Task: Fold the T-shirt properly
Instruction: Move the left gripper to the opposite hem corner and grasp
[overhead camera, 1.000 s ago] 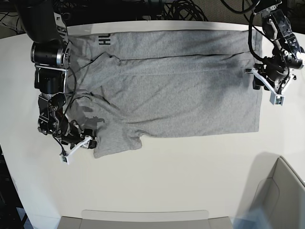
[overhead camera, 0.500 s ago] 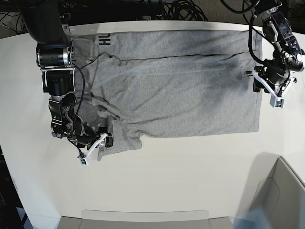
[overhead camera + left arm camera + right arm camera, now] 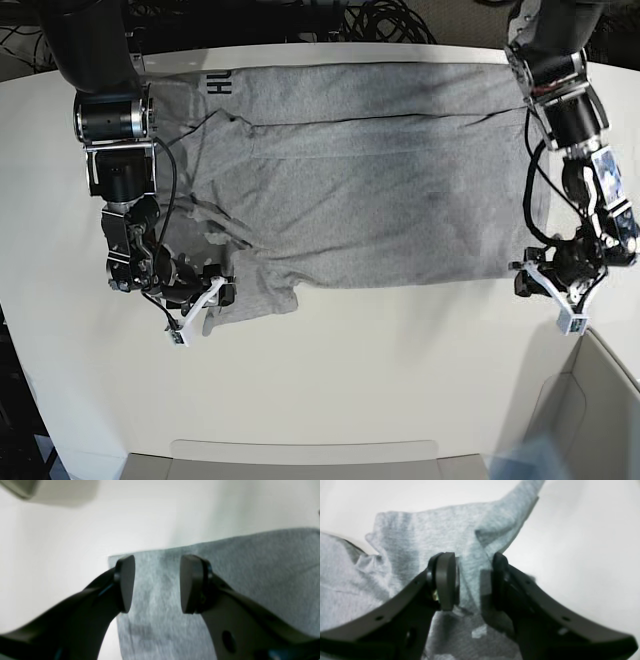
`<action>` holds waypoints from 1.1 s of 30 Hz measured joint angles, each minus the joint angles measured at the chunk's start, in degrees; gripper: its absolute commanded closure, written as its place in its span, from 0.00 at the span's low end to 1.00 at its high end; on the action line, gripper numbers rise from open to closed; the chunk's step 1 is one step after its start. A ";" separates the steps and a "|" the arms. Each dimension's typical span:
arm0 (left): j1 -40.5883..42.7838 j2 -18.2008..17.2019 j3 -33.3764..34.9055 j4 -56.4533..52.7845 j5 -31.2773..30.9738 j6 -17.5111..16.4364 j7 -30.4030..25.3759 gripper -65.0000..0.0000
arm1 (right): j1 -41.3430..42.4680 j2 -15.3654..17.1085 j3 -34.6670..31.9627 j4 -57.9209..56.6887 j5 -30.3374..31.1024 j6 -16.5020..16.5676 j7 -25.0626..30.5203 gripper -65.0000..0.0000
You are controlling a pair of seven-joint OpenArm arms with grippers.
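T-shirt (image 3: 380, 190) spread flat across far half of table (image 3: 350, 380). Left gripper (image 3: 156, 583) at its near right corner, fingers apart. Right gripper (image 3: 473, 580) at near left sleeve, fingers apart astride bunched cloth.

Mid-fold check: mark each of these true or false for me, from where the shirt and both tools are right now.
1. The T-shirt lies spread on the white table. True.
2. The left tool sits over the shirt's bottom corner. True.
3. The left tool is clamped shut on cloth. False: its fingers stand apart.
4. The right tool is over the sleeve. True.
5. The shirt is already folded into a small square. False: only its far edge is turned over.
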 measured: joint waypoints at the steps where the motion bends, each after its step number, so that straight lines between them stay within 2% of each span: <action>1: -1.07 -0.52 1.22 -3.26 0.79 0.26 -1.18 0.54 | -0.02 0.11 0.02 0.04 -0.07 0.09 -0.07 0.65; 2: -2.73 -2.47 3.56 -8.37 -0.42 -0.04 -4.31 0.54 | 0.00 0.00 0.00 0.02 -0.28 -0.02 -0.28 0.65; 4: -5.27 -4.87 7.69 -14.95 -0.04 0.17 -6.91 0.54 | -0.09 0.09 0.00 0.02 0.22 0.00 -0.17 0.65; 6: -6.47 -6.36 10.93 -20.20 -0.24 -0.04 -11.52 0.54 | 0.00 0.09 0.00 0.02 -0.15 0.00 -0.44 0.65; 8: -7.10 -6.93 12.39 -23.85 -0.02 0.11 -13.60 0.54 | -0.02 0.09 0.00 0.02 0.00 0.02 -0.31 0.65; 9: -7.15 -7.06 12.70 -25.38 -0.24 -0.11 -15.15 0.54 | -0.02 0.09 0.00 0.02 -0.02 0.02 -0.42 0.65; 12: -7.13 -7.63 12.72 -29.16 0.13 -4.35 -16.31 0.54 | -0.02 0.09 0.00 0.02 0.00 0.00 -0.37 0.65; 15: -7.15 -7.65 12.72 -32.46 0.44 -3.93 -18.12 0.54 | -0.02 0.07 0.00 0.02 -0.04 0.00 -0.37 0.65; 25: -7.67 -7.85 12.72 -40.72 -0.57 -4.17 -29.57 0.52 | -0.04 0.07 0.00 0.02 -0.02 0.00 -0.37 0.65; 30: -10.80 -7.13 12.61 -46.29 5.29 -4.72 -33.88 0.50 | -0.04 0.02 0.00 0.02 -0.11 -0.02 -0.37 0.65; 33: -11.82 -6.40 12.61 -48.26 7.37 -4.44 -36.13 0.54 | -0.04 0.02 0.00 0.02 -0.04 0.00 -0.42 0.65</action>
